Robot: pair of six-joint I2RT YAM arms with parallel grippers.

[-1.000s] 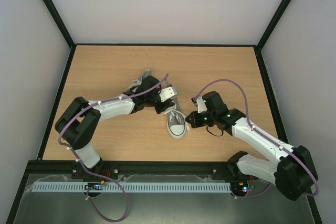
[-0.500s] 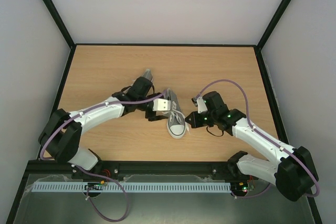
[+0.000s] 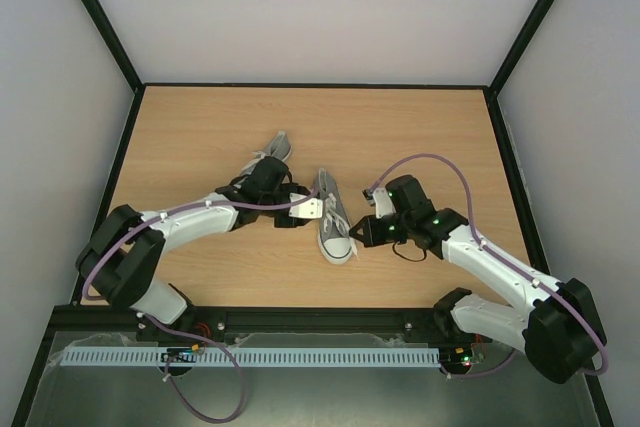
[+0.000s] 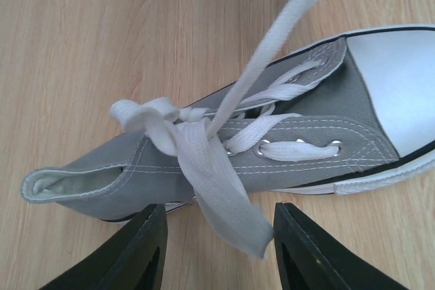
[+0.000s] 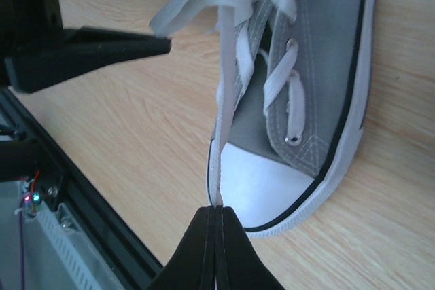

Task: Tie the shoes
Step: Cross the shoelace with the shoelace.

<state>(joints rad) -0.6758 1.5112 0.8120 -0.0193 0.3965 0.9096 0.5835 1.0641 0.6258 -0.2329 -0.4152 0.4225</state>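
Note:
One grey shoe (image 3: 336, 219) lies in the middle of the table, toe cap toward the arms; in the left wrist view the shoe (image 4: 319, 134) is upright. The other shoe (image 3: 276, 147) shows partly behind the left arm. My right gripper (image 5: 216, 210) is shut on a white lace (image 5: 224, 100) and holds it taut from the knot area past the toe cap (image 5: 262, 191). My left gripper (image 4: 221, 239) stands open beside the shoe's opening. A loose lace end (image 4: 228, 205) hangs between its fingers without being pinched.
Black frame rails (image 3: 300, 319) run along the table's near edge, close to the right gripper (image 3: 360, 231). White walls enclose the wooden table (image 3: 200, 127) on three sides. The left gripper's dark fingers (image 5: 88, 51) reach in beside the shoe in the right wrist view.
The left gripper has let go, opened and shifted from the shoe's heel end to its left side. The right gripper has kept still, holding its lace.

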